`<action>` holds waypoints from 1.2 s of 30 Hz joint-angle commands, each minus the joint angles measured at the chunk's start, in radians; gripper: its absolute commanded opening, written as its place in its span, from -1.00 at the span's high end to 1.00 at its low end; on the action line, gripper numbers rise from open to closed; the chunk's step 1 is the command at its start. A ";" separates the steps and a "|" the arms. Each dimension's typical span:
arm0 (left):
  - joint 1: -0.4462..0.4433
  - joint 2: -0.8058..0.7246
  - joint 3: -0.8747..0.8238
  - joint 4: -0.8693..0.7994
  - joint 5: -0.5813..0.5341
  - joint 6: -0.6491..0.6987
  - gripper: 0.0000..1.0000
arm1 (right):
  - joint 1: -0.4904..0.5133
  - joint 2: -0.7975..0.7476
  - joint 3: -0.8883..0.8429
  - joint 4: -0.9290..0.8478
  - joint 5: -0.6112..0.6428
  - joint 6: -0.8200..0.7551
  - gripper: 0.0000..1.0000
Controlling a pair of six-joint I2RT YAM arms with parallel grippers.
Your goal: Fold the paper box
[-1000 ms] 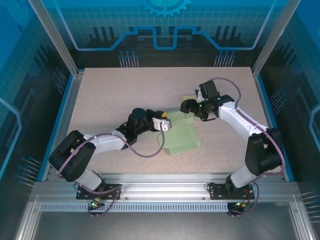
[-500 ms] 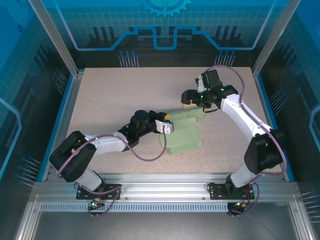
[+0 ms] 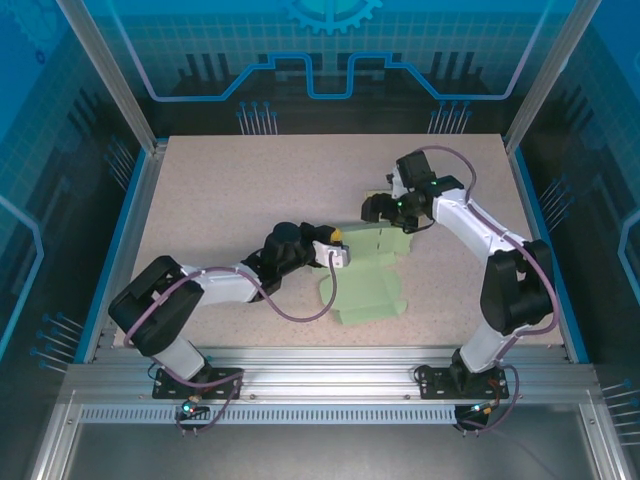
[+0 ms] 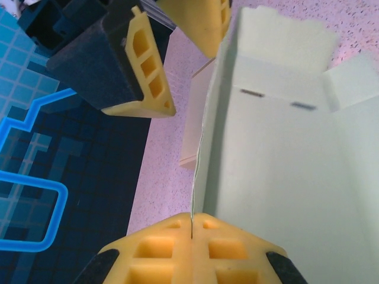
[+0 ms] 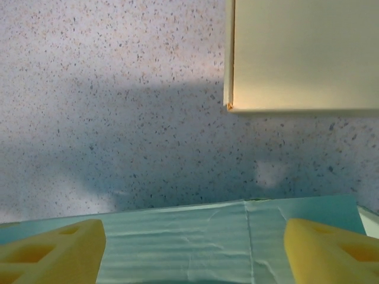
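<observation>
The pale green paper box (image 3: 368,275) lies partly unfolded mid-table. My left gripper (image 3: 338,252) is shut on its left edge; in the left wrist view the thin paper edge runs straight into my closed gripper (image 4: 192,223), and the box's inner panel (image 4: 284,165) stretches away to the right. My right gripper (image 3: 373,210) hovers open at the box's far end. In the right wrist view a creased green flap (image 5: 189,242) lies between its two wide-apart yellow fingertips (image 5: 56,251). Those right fingers (image 4: 145,89) also show at the top of the left wrist view.
A flat cream card (image 5: 296,53) lies on the speckled table (image 3: 220,200) just beyond the box's far end, also seen as a cream card (image 3: 376,193) from above. Blue rails (image 3: 125,215) and aluminium posts border the table.
The right gripper lifted away from the box's far end, then came back down to it. The left gripper has shifted slightly right with the edge, and the box has turned and slid nearer.
</observation>
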 commanded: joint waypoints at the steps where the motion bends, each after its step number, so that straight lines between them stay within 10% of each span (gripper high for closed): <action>1: -0.005 0.021 0.011 0.040 -0.045 0.014 1.00 | -0.004 -0.041 -0.041 -0.003 -0.079 0.041 -0.59; 19: -0.007 0.019 0.034 0.121 0.010 0.004 1.00 | -0.079 -0.228 -0.053 -0.062 0.038 -0.018 -0.62; 36: -0.021 0.074 0.023 0.216 0.016 0.039 1.00 | -0.120 -0.222 -0.382 0.508 -0.201 0.417 -0.36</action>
